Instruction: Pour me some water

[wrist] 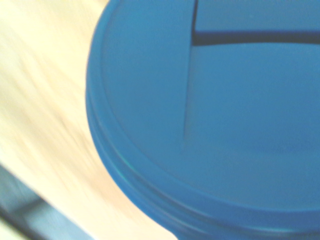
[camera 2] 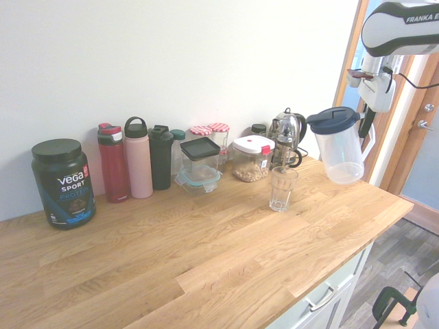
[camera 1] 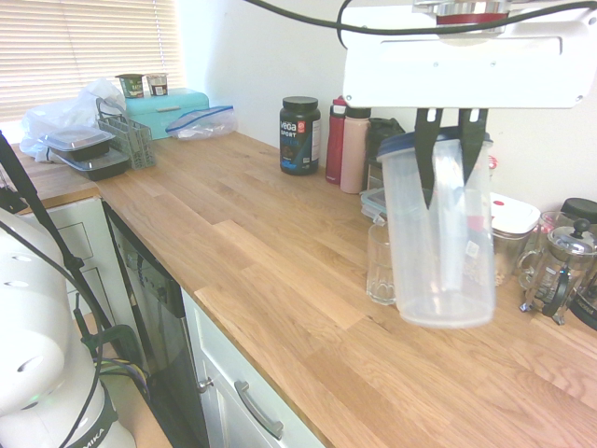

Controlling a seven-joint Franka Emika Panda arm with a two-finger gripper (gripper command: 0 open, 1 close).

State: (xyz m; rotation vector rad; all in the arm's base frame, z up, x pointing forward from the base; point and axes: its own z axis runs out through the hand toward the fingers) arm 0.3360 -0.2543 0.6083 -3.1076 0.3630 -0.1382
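Your pitcher, clear with a blue lid, hangs slightly tilted above the wooden surface, near its end. Your fingers are closed on its handle. A clear glass stands upright nearby; beyond it is a French press.

Your first exterior view looks down along the pale wooden counter toward the slatted window blind; your second faces the plain white wall across it. Both share the black Vega Sport tub. Your wrist view looks closely onto the round blue plastic lid.
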